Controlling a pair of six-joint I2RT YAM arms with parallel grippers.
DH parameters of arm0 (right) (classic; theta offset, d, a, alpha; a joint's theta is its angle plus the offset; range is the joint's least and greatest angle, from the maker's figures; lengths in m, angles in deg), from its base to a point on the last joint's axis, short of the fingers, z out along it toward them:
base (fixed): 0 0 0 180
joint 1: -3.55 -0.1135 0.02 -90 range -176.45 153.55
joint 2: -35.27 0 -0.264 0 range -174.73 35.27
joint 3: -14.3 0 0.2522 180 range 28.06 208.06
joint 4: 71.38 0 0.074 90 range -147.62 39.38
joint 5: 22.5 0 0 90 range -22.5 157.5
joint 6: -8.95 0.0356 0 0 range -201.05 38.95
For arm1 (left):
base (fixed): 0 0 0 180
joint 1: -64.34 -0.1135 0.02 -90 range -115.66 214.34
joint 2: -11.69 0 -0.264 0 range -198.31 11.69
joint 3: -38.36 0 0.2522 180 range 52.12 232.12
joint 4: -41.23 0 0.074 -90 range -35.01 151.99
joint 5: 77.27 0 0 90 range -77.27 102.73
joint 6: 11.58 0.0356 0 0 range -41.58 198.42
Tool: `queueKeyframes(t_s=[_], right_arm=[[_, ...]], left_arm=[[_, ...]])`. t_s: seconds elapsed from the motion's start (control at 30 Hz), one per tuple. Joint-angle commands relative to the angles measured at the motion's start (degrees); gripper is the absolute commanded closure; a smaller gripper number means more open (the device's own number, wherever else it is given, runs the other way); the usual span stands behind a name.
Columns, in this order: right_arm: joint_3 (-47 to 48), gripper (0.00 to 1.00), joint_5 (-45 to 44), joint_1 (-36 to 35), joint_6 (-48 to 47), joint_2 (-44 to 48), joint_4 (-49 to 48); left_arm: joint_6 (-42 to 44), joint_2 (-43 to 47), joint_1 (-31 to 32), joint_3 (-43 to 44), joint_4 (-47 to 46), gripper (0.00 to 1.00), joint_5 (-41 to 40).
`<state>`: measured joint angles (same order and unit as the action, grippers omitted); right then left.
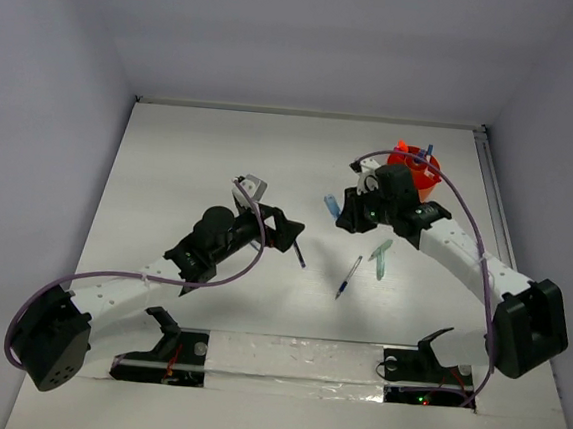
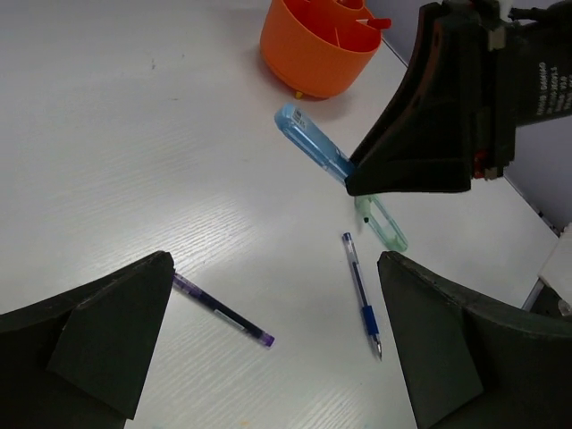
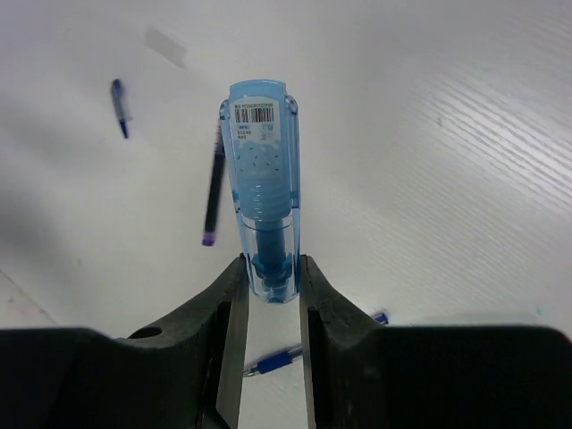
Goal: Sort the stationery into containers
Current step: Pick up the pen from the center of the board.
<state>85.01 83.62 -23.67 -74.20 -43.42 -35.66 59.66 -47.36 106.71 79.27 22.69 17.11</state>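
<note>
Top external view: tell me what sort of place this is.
Probably a lab test cell: bare white table walled by grey panels, two robot arms, loose pens near a round orange plastic cup.

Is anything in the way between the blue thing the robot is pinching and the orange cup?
No. The right gripper pinches the light-blue piece by its end, and the left wrist view shows only bare table between it and the orange cup.
</note>
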Motion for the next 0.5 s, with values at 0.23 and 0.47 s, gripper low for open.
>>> queueKeyframes(t_s=[0.23,0.47], right_arm=[[-0.34,0.83,-9.17,-12.76,-2.37,4.16,-0.24],[-2.72,0.82,-12.86,-16.98,-3.07,5.4,-6.4]], left_arm=[[-21.65,-0.01,-6.15,1.93,-2.51,0.13,8.79],[-23.77,-5.37,-6.16,3.17,-2.59,0.19,14.77]])
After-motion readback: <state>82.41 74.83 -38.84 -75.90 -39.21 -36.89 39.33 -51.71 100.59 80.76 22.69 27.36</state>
